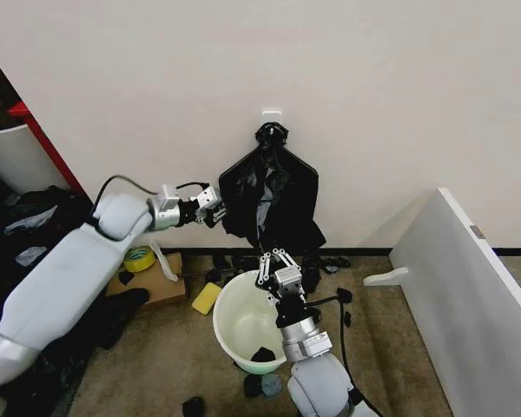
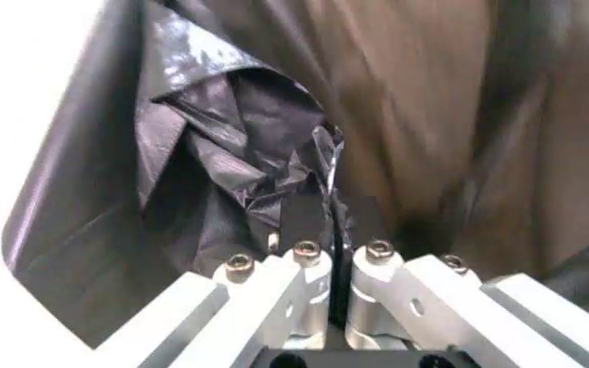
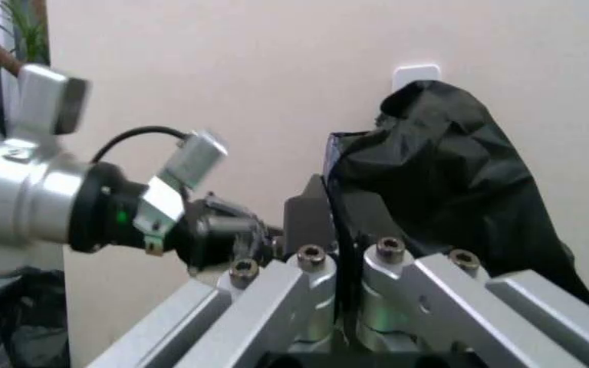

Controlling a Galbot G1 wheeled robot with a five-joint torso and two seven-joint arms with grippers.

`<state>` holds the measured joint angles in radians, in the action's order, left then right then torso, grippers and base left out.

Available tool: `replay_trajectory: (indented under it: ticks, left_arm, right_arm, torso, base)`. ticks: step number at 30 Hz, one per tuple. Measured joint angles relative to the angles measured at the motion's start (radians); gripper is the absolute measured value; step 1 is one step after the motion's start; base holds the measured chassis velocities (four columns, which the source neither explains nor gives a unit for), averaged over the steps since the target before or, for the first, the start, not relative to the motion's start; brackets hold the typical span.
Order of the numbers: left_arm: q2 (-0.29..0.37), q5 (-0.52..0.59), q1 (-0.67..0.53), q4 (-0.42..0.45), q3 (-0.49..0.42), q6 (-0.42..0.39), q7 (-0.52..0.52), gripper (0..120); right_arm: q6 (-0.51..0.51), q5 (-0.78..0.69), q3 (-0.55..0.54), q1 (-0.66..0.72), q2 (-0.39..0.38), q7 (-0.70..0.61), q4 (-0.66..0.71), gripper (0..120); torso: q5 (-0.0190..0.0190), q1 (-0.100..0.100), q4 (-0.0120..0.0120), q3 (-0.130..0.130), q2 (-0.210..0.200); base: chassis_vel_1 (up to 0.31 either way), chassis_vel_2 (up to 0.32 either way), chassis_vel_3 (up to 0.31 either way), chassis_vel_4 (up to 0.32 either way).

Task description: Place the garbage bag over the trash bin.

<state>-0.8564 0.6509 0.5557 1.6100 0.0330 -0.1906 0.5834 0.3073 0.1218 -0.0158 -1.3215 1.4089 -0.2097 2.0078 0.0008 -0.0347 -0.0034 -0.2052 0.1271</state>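
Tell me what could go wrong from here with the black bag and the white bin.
1. Both the left gripper and the right gripper pinch thin folds of the garbage bag; a hard pull might tear it or let it slip.
2. It hangs against the bundle on the wall hook, so the bundle could come down too.
3. The right gripper is high over the trash bin rim and might knock it if lowered.

We count one trash bin [image 1: 243,321], white, at six o'clock in the head view, and one garbage bag [image 1: 269,195] hanging at twelve. Two grippers show: the left gripper [image 1: 219,207] at nine o'clock of the bag, the right gripper [image 1: 276,265] over the bin's rim. One yellow block [image 1: 206,298] and one tape roll [image 1: 139,258] lie at eight o'clock.
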Motion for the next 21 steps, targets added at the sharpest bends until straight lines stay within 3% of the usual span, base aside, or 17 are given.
replay_trajectory:
  ticks: [4, 10, 21]
  left_arm:
    - [-0.021, 0.232, 0.137, 0.088, 0.06, 0.05, -0.161, 0]
    - [-0.074, 0.364, 0.305, 0.182, 0.088, 0.153, -0.27, 0]
    - [-0.16, 0.331, 0.603, 0.363, 0.168, 0.313, -0.318, 0]
  right_arm:
    - [-0.025, -0.073, -0.014, -0.011, -0.012, -0.025, 0.02, 0]
    - [-0.057, -0.178, -0.031, -0.031, -0.032, -0.061, 0.066, 0]
    - [-0.131, -0.435, -0.067, -0.147, -0.143, -0.202, 0.272, 0]
  torso:
    - [0.0, 0.0, 0.0003, 0.0, 0.0]
    - [-0.0003, 0.0, 0.0001, 0.0, 0.0]
    - [0.0, 0.0, 0.0005, 0.0, 0.0]
  base:
    - [0.0, 0.0, 0.0, 0.0]
    - [0.0, 0.0, 0.0, 0.0]
    - [0.0, 0.0, 0.0, 0.0]
